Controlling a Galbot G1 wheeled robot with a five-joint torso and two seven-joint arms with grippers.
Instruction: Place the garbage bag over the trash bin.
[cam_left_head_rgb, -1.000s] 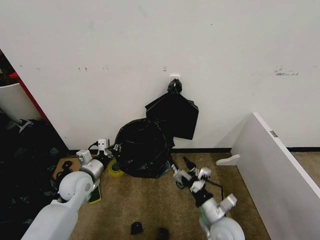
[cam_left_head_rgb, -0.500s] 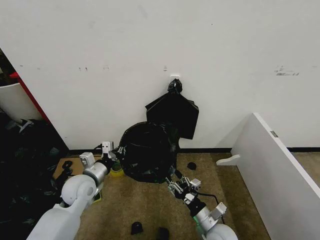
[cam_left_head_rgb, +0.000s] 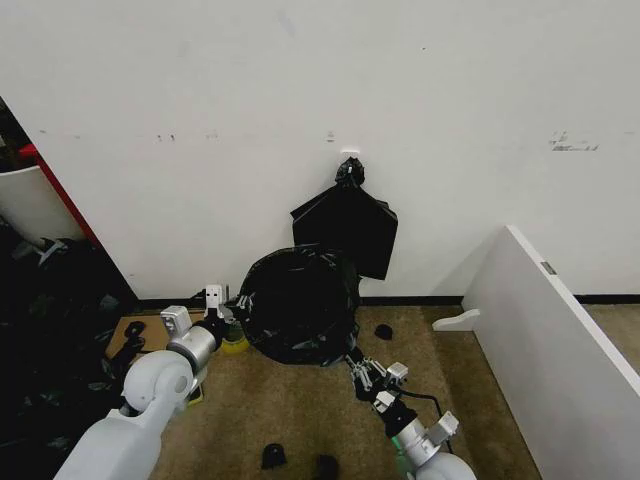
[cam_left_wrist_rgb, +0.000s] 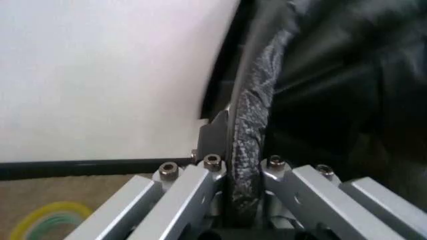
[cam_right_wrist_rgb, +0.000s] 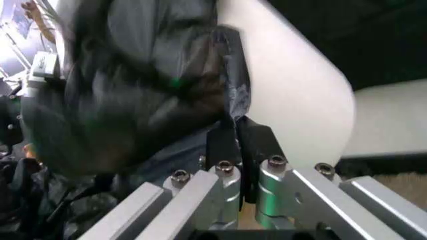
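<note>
The garbage bag is a wrinkled glossy black mass on the carpet against the wall, stretched wide between my two grippers. My left gripper is at its left edge, shut on a bunched roll of black film. My right gripper is at the bag's lower right, and its dark fingers pinch a fold of the film. Beside that fold a curved white surface, the trash bin, shows in the right wrist view. In the head view the bag hides the bin.
A flat black bag hangs from a wall hook just above. A white panel slants along the right. A yellow tape roll, a cardboard piece and dark clutter lie left. Small black items sit on the carpet.
The bag's mouth has spread wider and lower towards the right. My right gripper dropped lower and nearer to me with the bag's edge; my left gripper shifted slightly right.
</note>
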